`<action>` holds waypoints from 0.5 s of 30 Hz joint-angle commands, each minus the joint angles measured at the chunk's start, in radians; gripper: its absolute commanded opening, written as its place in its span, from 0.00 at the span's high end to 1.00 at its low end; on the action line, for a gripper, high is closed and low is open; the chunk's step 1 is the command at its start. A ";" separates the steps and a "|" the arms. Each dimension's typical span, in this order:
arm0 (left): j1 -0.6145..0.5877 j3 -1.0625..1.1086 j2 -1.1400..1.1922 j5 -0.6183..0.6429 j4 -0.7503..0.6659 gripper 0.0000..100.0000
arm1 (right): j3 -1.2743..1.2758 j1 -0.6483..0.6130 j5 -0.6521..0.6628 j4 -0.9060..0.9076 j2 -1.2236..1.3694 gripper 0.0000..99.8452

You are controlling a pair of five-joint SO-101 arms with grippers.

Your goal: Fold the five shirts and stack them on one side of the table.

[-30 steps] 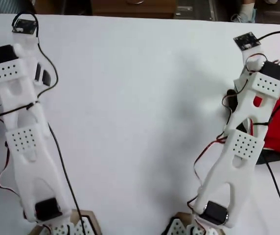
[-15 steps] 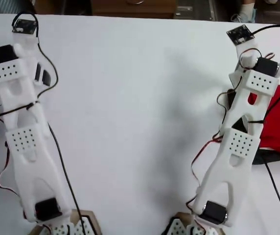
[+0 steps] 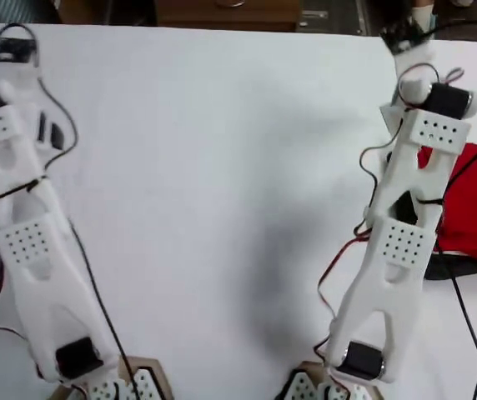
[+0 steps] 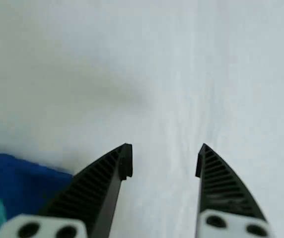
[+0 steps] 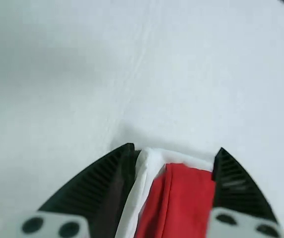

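Pickup of the red shirt (image 5: 181,203) looks to be the step in hand: the right gripper (image 5: 174,151) stands with jaws apart astride its white-edged fold, not yet pinching. Closing there seems the next need. The left gripper (image 4: 163,148), also spread, hangs over the table (image 4: 181,74), a blue shirt (image 4: 23,178) just beside one finger.

Red shirt (image 3: 476,200), blue shirt (image 4: 18,173), white table (image 3: 222,167)

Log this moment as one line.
left pincer: open, over table, beside blue shirt | right pincer: open, astride red shirt edge
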 commanded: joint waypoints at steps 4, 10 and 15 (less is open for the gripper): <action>-0.173 -0.194 -0.091 -0.005 0.012 0.77 | -0.041 -0.025 -0.020 0.005 -0.306 0.78; -0.364 -0.188 -0.157 -0.002 0.005 0.77 | 0.038 0.025 -0.216 0.013 -0.590 0.87; -0.542 -0.191 -0.235 -0.002 -0.029 0.77 | 0.494 0.074 -0.226 0.013 -0.941 0.88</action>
